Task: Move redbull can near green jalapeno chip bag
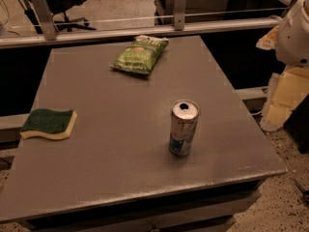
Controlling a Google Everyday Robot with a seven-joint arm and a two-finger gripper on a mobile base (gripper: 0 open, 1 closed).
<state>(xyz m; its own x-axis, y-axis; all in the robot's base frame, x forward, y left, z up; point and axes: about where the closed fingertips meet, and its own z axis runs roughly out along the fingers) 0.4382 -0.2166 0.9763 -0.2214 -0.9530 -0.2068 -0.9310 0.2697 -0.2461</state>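
The redbull can (183,127) stands upright on the grey table (96,149), right of the middle and toward the front. It is slim and silver, with blue patches low on its side and its pull-tab top showing. The green jalapeno chip bag (140,54) lies flat near the table's far edge, up and to the left of the can and well apart from it. A white rounded part of my arm (295,30) shows at the top right edge, beyond the table's right side. My gripper is in view there, open.
A green-and-yellow sponge (49,123) lies near the table's left edge. A metal railing (145,30) runs behind the table. The pale yellow fingers of my gripper are held in the air to the right of the table. An office chair (67,4) stands far back left.
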